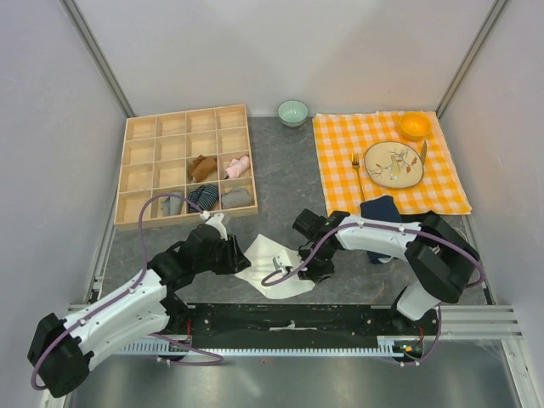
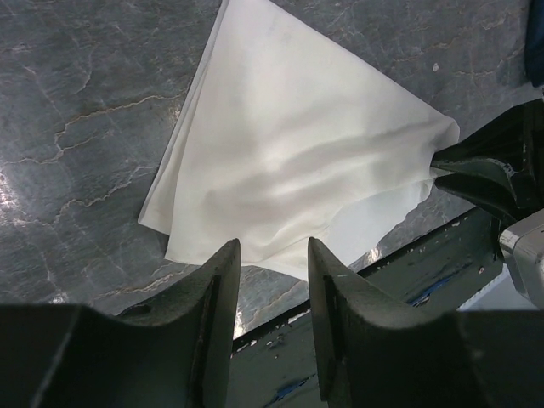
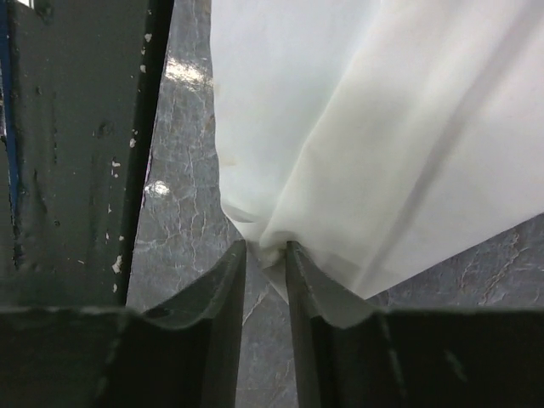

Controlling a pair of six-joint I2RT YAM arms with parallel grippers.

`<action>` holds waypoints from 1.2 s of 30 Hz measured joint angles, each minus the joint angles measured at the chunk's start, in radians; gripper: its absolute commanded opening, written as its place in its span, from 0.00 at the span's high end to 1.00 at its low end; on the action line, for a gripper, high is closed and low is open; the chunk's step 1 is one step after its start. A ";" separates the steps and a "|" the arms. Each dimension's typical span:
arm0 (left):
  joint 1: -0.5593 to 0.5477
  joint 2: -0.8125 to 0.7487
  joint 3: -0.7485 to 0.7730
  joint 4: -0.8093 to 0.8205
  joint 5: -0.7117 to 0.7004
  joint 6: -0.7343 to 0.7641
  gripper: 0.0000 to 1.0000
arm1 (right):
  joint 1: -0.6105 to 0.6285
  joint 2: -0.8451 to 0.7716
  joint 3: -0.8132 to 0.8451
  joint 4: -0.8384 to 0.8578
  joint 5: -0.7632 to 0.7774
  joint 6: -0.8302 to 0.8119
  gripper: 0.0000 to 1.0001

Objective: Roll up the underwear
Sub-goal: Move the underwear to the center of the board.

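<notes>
The cream-white underwear (image 2: 289, 144) is seen flat and unrolled. One corner is pinched between the right fingers (image 3: 223, 289), and the half-parted left fingers (image 2: 212, 297) hover above its edge. Rolling is judged unstarted.

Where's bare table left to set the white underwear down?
Free: the grey strip between the wooden tray and the checked cloth, below the green bowl. Crowded: the near edge, with the left gripper, the right gripper and the white underwear.
</notes>
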 measured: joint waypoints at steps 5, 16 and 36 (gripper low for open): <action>0.000 -0.007 0.000 0.000 0.000 0.004 0.56 | 0.000 -0.002 0.008 -0.031 -0.016 0.011 0.54; 0.000 -0.122 0.095 -0.040 -0.055 0.039 0.56 | -0.099 -0.055 0.216 -0.117 -0.106 0.090 0.53; 0.000 -0.281 0.197 -0.142 -0.142 0.139 0.55 | -0.128 0.181 0.192 0.063 -0.020 0.377 0.76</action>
